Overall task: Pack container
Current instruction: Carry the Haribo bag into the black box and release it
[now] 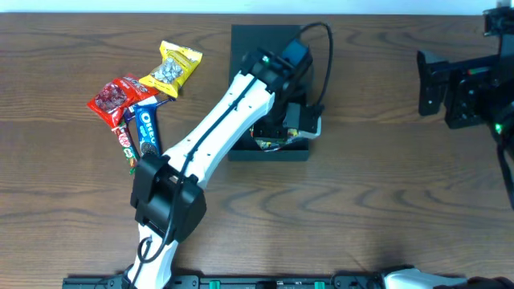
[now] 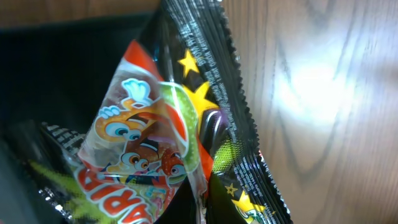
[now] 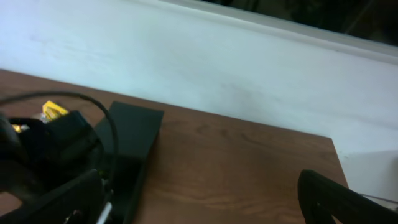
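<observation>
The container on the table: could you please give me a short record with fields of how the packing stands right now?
container: dark box, mid-table, lid open
left gripper: shut, down over the container
at left gripper: black starred packet, close before its camera; the grip itself is hidden
right gripper: open, empty, off to the right
outside: yellow packet, red packet, Oreo packet, left of the container

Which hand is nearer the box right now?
Left. The left hand is down over the box, shut on a candy packet. The right hand hangs open far off to its right, well apart.
</observation>
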Available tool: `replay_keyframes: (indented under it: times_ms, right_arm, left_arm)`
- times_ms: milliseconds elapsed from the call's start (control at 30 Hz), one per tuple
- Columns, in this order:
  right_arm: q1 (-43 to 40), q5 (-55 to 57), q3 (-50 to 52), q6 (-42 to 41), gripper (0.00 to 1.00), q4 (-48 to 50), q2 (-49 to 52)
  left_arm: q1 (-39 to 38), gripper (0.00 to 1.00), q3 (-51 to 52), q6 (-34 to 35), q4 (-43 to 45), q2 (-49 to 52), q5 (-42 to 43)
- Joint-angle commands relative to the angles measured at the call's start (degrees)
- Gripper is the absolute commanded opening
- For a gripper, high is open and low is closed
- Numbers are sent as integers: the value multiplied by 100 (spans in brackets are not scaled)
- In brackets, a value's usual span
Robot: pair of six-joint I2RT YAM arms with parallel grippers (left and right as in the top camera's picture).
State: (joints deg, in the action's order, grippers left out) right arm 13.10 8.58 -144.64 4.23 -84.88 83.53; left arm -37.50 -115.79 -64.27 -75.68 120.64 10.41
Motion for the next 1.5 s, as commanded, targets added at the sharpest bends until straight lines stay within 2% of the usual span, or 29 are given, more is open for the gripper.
replay_keyframes:
  times_ms: [0, 167, 533, 633, 833, 1100, 1133, 1167, 1200, 1467]
  right_arm:
    - [-50, -114, 0, 127, 99, 52, -37]
    - [-50, -286, 0, 229, 99, 136, -39]
    - [-50, -457, 0, 232, 99, 247, -37]
    - [-50, -457, 0, 234, 99, 275, -37]
    - [-48, -457, 17, 275, 99, 282, -26]
    - [-50, -455, 227, 361, 99, 348, -28]
    - [-50, -455, 260, 363, 99, 365, -28]
    - [-50, -455, 291, 372, 99, 382, -28]
    - [-50, -455, 308, 398, 99, 393, -28]
    - [-50, -452, 308, 466, 99, 389, -35]
  left_arm:
    - [85, 6, 485, -354, 334, 0, -323]
    - [214, 6, 688, -691, 568, 0, -173]
    - [890, 6, 688, -2308, 481, 0, 402]
    - [1012, 6, 688, -2614, 507, 0, 732]
    - [1021, 6, 688, -3178, 503, 0, 743]
    - [1021, 6, 691, -3418, 525, 11, 579]
    - [1021, 13, 691, -3412, 533, 11, 518]
    - [1021, 65, 691, -3377, 573, 11, 498]
    - [1027, 95, 691, -3239, 656, 11, 487]
    - [1029, 95, 688, -2284, 1248, 11, 181]
